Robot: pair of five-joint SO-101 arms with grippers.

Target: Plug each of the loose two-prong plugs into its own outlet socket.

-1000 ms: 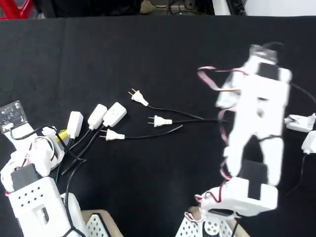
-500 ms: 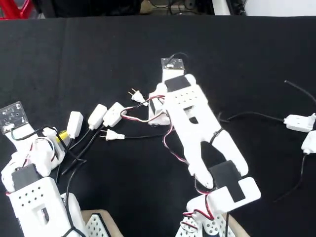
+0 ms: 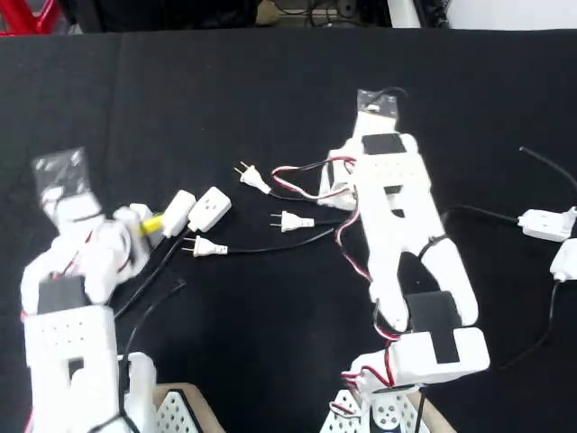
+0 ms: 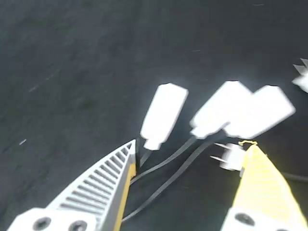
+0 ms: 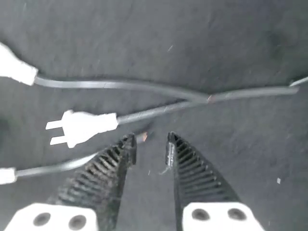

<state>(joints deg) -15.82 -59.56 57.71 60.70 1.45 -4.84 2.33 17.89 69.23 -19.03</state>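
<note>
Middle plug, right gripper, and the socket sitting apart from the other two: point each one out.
middle plug (image 5: 82,127), right wrist view, on its white body.
right gripper (image 5: 150,139), right wrist view, midway between its fingertips.
separate socket (image 4: 163,115), left wrist view, middle of its housing.

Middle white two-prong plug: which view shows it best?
Right wrist view: the white two-prong plug lies close, both prongs distinct, just ahead of the partly shut right end effector. The high view shows it small.
</note>
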